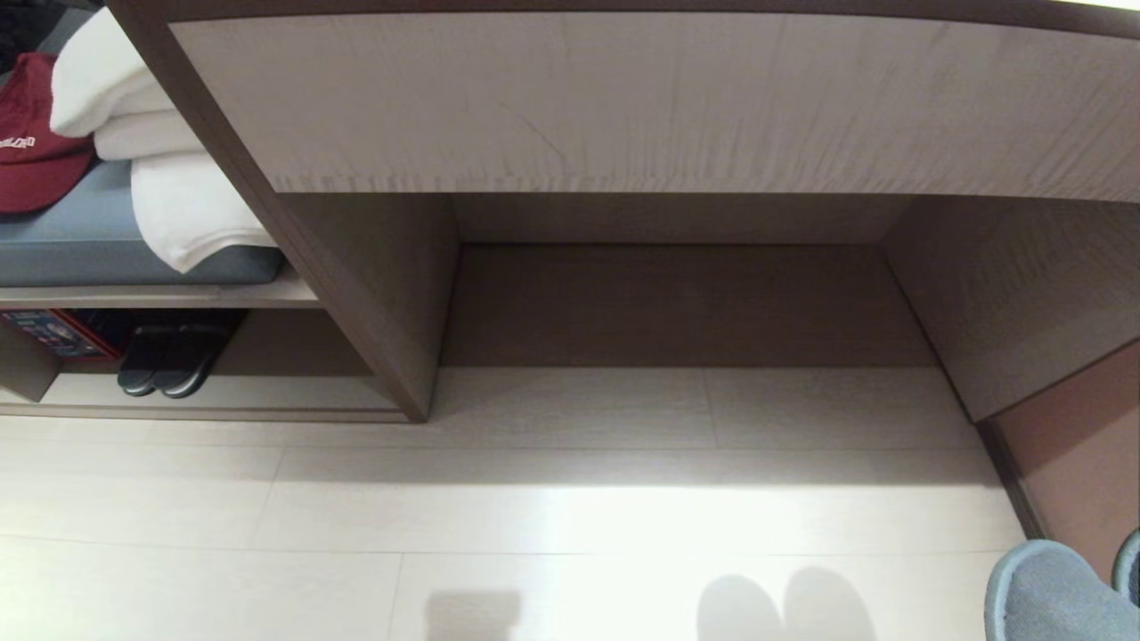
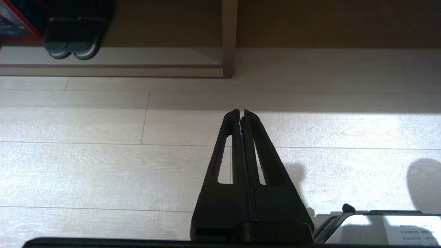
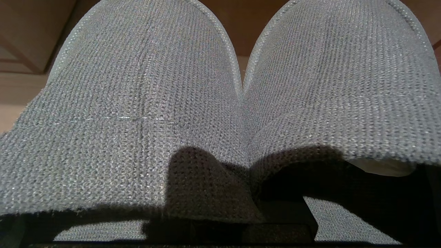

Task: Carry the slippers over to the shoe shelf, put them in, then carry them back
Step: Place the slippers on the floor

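Pale plank flooring (image 1: 552, 516) filled the lower half of the head view, a bright band of light across it and soft shadows near the bottom edge; above it stood the shoe shelf (image 1: 374, 294) of beige wood-grain board, its wide middle bay open at the centre of the frame and its upright divider left of centre; a black pair of slides (image 1: 169, 361) sat on the low ledge at the left edge, beside a red-edged box (image 1: 58, 334); higher at upper left lay folded white towels (image 1: 151, 151) and a red cap (image 1: 31, 133) on a grey-blue cushion (image 1: 80, 240). The slippers (image 1: 1051, 592), grey-blue and knitted, poked into the lower right corner of the head view, off the floor and well apart from the shelf's bays; the right wrist view was almost filled by their two toe bands side by side, touching down the middle, with the right gripper (image 3: 248, 206) clamped on them at the bottom centre of that frame, its fingers largely hidden in shadow beneath the fabric. The left gripper (image 2: 242, 113) hung above bare floor at the centre of its own view, fingers pressed together and holding nothing.
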Available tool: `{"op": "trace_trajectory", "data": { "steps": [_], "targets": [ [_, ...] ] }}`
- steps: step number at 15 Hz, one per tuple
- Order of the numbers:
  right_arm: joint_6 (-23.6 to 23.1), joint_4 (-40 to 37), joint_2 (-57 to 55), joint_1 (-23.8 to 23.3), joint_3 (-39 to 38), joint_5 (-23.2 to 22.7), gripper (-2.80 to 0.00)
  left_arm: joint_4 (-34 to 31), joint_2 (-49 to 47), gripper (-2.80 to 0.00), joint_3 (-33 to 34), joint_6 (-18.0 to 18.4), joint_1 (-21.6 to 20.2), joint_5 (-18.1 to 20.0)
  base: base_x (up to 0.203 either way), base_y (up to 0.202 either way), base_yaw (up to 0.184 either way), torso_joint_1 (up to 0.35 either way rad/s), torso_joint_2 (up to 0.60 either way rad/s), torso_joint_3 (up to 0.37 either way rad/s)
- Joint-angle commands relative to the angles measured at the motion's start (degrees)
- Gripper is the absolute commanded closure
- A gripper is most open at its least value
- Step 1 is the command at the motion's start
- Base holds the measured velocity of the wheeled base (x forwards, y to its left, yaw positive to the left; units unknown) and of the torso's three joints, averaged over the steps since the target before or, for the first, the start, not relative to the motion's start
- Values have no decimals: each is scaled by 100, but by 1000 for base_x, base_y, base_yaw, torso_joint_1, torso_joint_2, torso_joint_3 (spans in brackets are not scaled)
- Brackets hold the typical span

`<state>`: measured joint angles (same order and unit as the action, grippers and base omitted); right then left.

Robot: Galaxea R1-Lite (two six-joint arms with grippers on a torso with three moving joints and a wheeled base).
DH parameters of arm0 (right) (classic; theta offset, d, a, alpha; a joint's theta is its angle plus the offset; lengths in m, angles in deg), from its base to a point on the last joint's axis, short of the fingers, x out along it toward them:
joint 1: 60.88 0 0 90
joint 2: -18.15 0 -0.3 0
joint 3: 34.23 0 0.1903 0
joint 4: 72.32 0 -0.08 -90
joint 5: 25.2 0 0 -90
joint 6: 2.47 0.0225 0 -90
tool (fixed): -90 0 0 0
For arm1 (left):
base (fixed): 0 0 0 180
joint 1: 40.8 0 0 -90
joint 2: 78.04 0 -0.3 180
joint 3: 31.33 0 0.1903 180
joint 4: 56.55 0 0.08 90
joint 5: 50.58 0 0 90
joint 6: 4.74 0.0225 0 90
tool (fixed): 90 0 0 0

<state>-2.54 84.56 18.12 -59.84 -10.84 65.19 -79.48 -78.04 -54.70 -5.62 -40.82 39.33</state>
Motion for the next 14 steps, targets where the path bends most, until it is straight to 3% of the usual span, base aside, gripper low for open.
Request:
{"op": "trace_trajectory", "data": {
  "steps": [1, 14],
  "targets": [
    [-1, 2, 2, 2, -1, 4, 0, 0, 0, 0, 0, -6, 2, 1, 0, 0, 0, 4, 3, -195],
    [-1, 2, 2, 2, 4, 0, 0, 0, 0, 0, 0, -18, 2, 1, 0, 0, 0, 2, 3, -197]
  ]
}}
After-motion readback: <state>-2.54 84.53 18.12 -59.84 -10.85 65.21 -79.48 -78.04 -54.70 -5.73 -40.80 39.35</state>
